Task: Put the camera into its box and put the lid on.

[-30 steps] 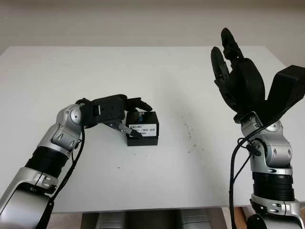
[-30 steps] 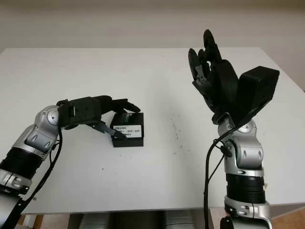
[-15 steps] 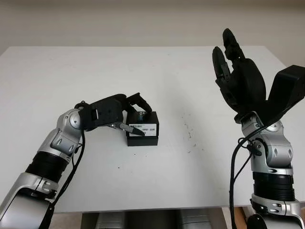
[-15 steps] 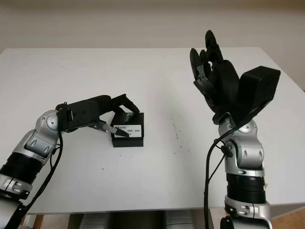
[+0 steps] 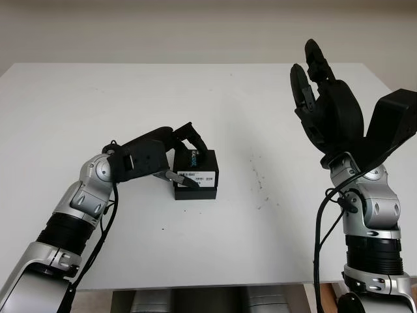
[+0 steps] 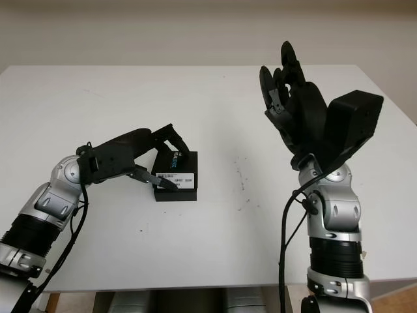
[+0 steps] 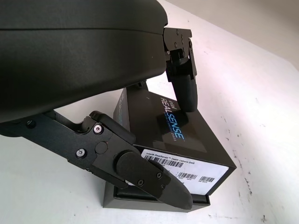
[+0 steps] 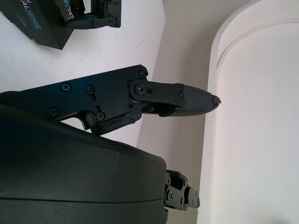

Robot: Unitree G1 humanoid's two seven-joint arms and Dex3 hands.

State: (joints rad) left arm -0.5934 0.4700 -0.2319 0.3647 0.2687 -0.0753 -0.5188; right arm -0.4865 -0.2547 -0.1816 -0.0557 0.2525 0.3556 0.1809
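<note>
The box sits on the white counter, a little left of the middle and toward the near half. It is a small black carton with its lid on top; the lid carries pale lettering on its upper face and a white barcode label along the side that faces the robot. In the left wrist view the lid looks slightly askew on the black base, whose edge shows as a darker band beneath the label. The camera itself cannot be made out; whether it lies inside the carton cannot be told.

The left hand is at the box, coming in from the box's left side. One finger curls down over the top and its tip presses on the lid's upper face near the lettering. Another finger lies across the labelled front side, its tip just over the seam between lid and base. So the hand is closed around the lid, pinching it from above and from the front. The silver forearm runs back to the lower left corner.

The right hand is raised well above the counter at the right side, well apart from the box, palm turned toward the middle, holding nothing and open. Small dark specks dot the counter between the box and the right arm.
</note>
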